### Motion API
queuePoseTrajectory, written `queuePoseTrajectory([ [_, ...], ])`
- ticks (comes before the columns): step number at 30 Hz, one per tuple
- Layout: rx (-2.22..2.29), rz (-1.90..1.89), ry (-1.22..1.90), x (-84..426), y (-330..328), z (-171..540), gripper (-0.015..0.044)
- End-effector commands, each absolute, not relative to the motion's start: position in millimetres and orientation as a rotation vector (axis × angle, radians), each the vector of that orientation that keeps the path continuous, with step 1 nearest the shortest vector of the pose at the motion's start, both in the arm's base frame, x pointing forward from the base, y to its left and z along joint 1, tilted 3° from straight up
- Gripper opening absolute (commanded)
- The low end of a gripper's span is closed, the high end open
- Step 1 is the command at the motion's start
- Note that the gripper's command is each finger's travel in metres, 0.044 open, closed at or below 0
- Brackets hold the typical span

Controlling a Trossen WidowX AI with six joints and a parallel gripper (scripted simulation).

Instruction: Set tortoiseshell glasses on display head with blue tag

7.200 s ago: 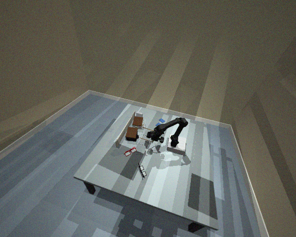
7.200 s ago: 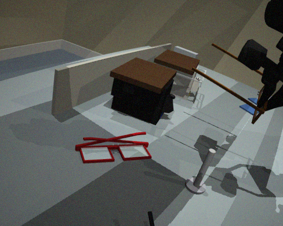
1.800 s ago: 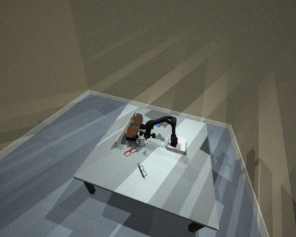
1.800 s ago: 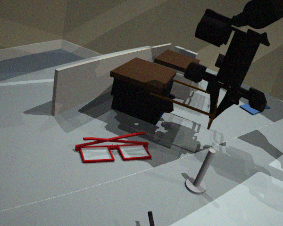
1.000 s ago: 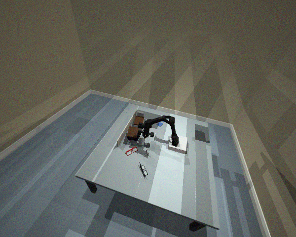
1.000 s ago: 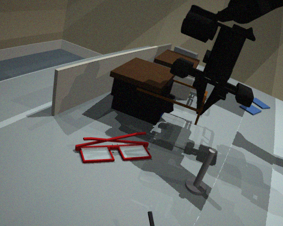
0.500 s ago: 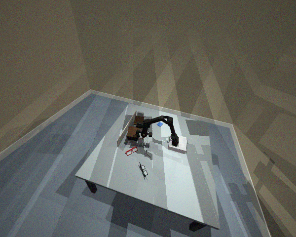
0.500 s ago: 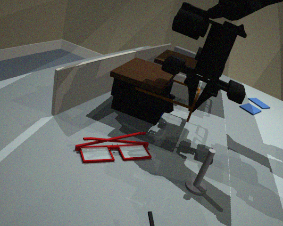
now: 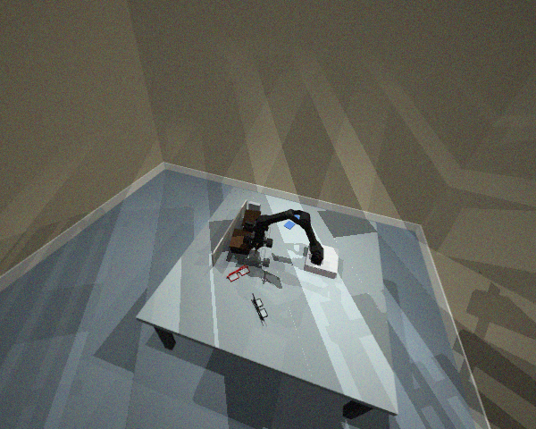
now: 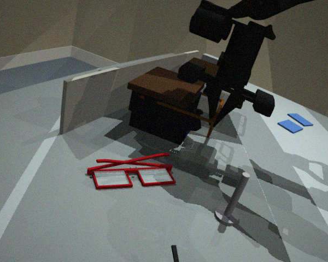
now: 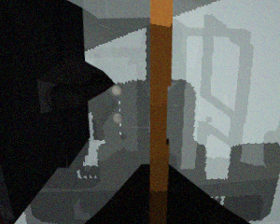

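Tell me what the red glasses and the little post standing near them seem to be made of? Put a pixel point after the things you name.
The red glasses (image 9: 231,280) (image 10: 132,171): probably glossy plastic, going by the even, saturated red of the frame; the lenses are see-through, glass or clear plastic. The post (image 10: 236,196): perhaps painted metal or plastic, a smooth, plain grey rod on a round foot; the look doesn't settle which.
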State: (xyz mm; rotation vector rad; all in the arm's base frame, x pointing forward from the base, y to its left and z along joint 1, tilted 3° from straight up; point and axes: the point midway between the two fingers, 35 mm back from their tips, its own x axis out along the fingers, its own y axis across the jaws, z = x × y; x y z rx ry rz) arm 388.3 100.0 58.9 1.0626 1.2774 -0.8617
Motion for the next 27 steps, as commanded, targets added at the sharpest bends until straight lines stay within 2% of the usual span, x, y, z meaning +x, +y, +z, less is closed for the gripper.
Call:
queuePoseTrajectory([
  [1, 1.067, -0.860, 1.269, 395.9, 101.9, 61.8, 0.0000],
  [27, 1.067, -0.859, 1.269, 408.0, 105.8, 63.1, 0.0000],
])
